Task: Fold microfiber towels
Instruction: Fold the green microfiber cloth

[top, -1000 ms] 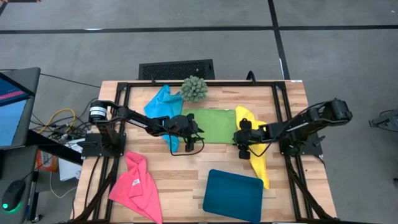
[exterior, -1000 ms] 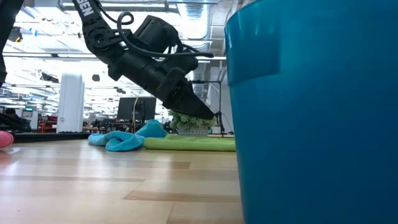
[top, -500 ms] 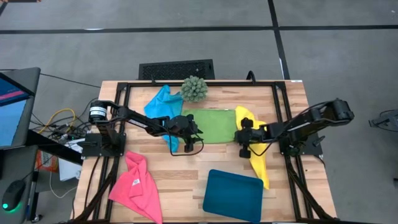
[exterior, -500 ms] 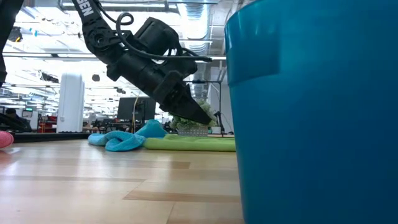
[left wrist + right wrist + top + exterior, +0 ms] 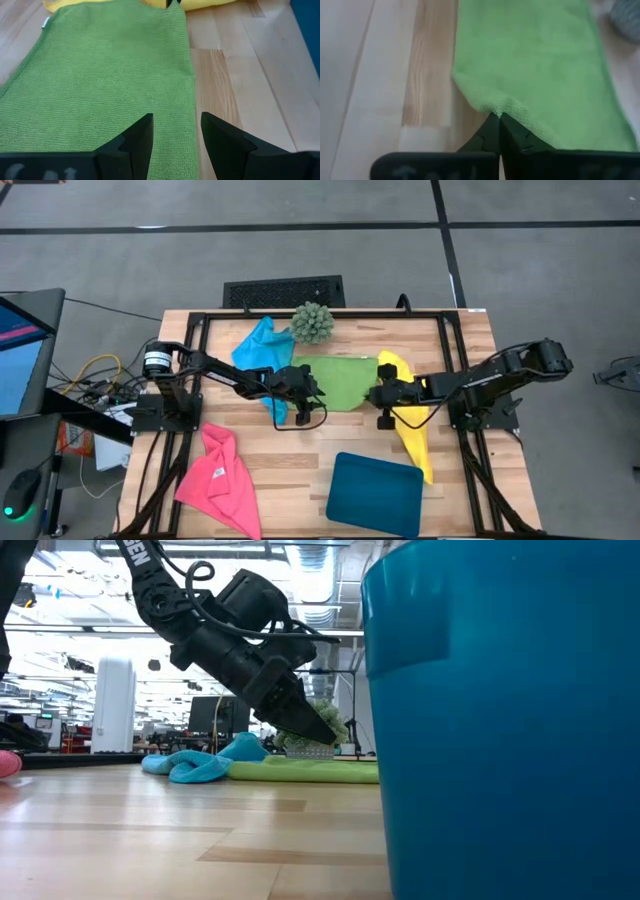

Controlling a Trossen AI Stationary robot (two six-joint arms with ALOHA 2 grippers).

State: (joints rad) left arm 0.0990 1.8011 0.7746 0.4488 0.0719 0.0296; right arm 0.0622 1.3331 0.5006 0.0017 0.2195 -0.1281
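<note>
High view, left to right: the hot pink towel (image 5: 220, 480) lies crumpled near the tabletop's (image 5: 290, 465) front-left corner, and the sky blue towel (image 5: 258, 345) is bunched toward the back-left. The left end effector (image 5: 307, 393) sits at the left edge of the lime green towel (image 5: 345, 380), which is spread flat in the middle, toward the back edge. In the left wrist view its fingers (image 5: 140, 137) stand apart, straddling the green cloth's near edge without pinching it. The right end effector (image 5: 381, 402) is at the green towel's right front corner. In the right wrist view its tips (image 5: 497, 127) are pressed together with the green corner caught between them. The yellow towel (image 5: 412, 425) lies under and beside that arm, along the right side. The dark teal tray (image 5: 376, 493) sits at the front edge.

The risk I see is a lopsided fold. Only one corner is gripped, and thinly, so a quick lift could let the soft cloth slip free. If the left end effector does not close on its own edge, the towel would probably drag or skew rather than fold cleanly. The right arm may also catch and pull the yellow towel along.
</note>
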